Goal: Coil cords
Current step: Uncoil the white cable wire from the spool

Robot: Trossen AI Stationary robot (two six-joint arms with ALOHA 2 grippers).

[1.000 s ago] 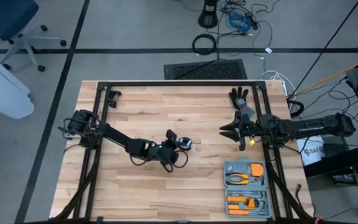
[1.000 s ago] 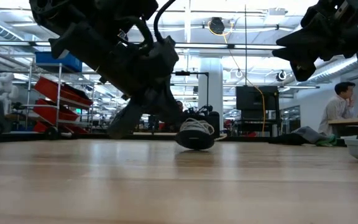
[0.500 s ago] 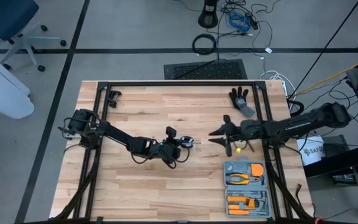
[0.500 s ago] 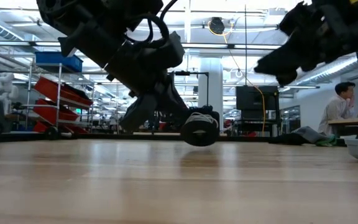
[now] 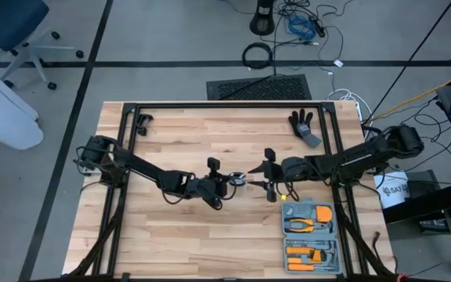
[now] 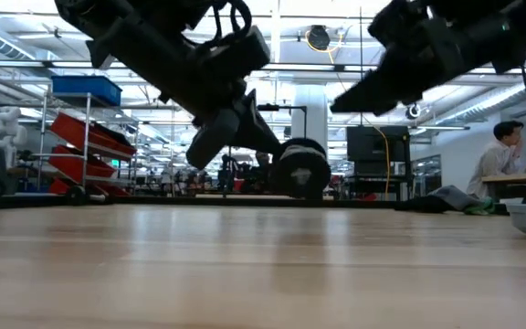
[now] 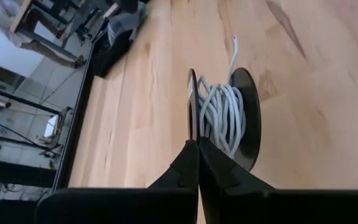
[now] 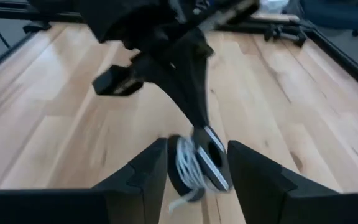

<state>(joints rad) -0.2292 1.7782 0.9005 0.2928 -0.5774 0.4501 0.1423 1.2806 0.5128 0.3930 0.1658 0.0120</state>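
Observation:
The cord is white and wound on a small black reel point(image 5: 238, 179), point(image 7: 225, 118), with its loose end point(image 7: 234, 46) sticking out of the coil. My left gripper point(image 5: 225, 185), near the table's middle, is shut on the reel and holds it above the wood point(image 6: 301, 169). My right gripper point(image 5: 270, 175) stands open just right of the reel, pointing at it. In the right wrist view its two fingers point(image 8: 148, 171) frame the reel point(image 8: 194, 165), which lies a little beyond their tips without touching them. My left gripper pinches the rim of one black flange point(image 7: 191, 124) between its two shut fingertips point(image 7: 188, 158). The fingers come slanting down from the table's left. The reel stands on edge beyond the tips, lifted clear of the table, the white coil lying between its two discs.
A grey case of orange tools point(image 5: 310, 235) lies at the near right, a black glove point(image 5: 304, 125) at the far right, and a small black part point(image 5: 142, 121) at the far left. Black rails point(image 5: 210, 106) frame the table. A person point(image 6: 505, 155) sits in the room beyond.
My right gripper has swung from the right rail toward the table's left, up to the reel, rolling as it went, and its fingers have spread wider. My left gripper has rolled and risen a little. The reel, which rested on the wood, now hangs clear.

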